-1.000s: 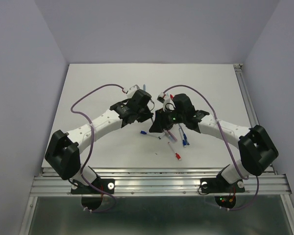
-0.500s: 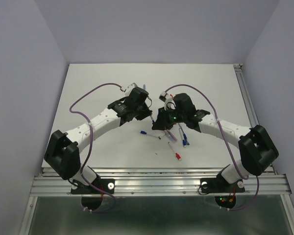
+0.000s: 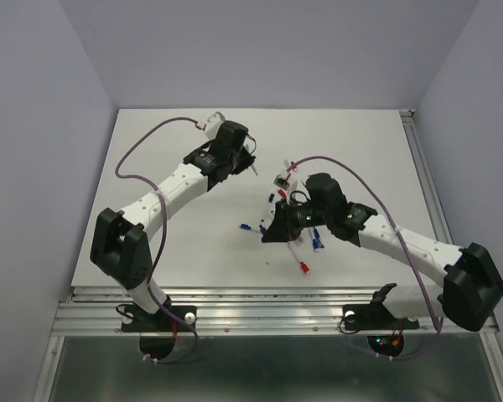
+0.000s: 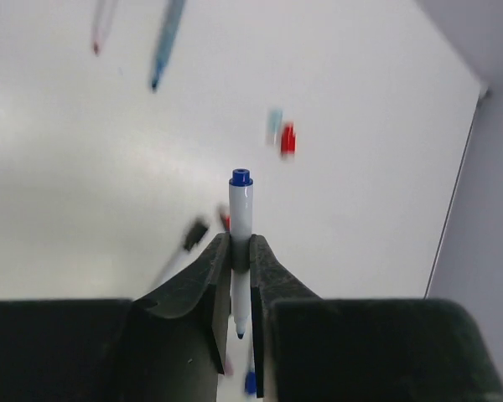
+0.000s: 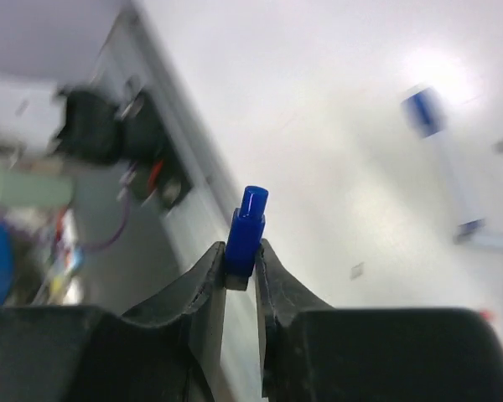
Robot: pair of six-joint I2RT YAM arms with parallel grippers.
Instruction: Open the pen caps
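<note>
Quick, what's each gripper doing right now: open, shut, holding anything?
Left gripper: closed on a white pen.
Right gripper: closed on a blue pen cap.

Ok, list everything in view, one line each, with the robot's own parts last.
table: one, white, under everything
held pen: one, white barrel with a blue end, gripped by the left arm
blue cap: one, blue, gripped by the right arm
loose pens: several, count unclear, white with blue or red ends, clustered by the right arm
red cap: one, red, blurred, on the table beyond the held pen
rail: one, silver, along the near table edge
cables: two, purple, one looping over each arm
left gripper: one, black, shut on the held pen
right gripper: one, black, shut on the blue cap
</note>
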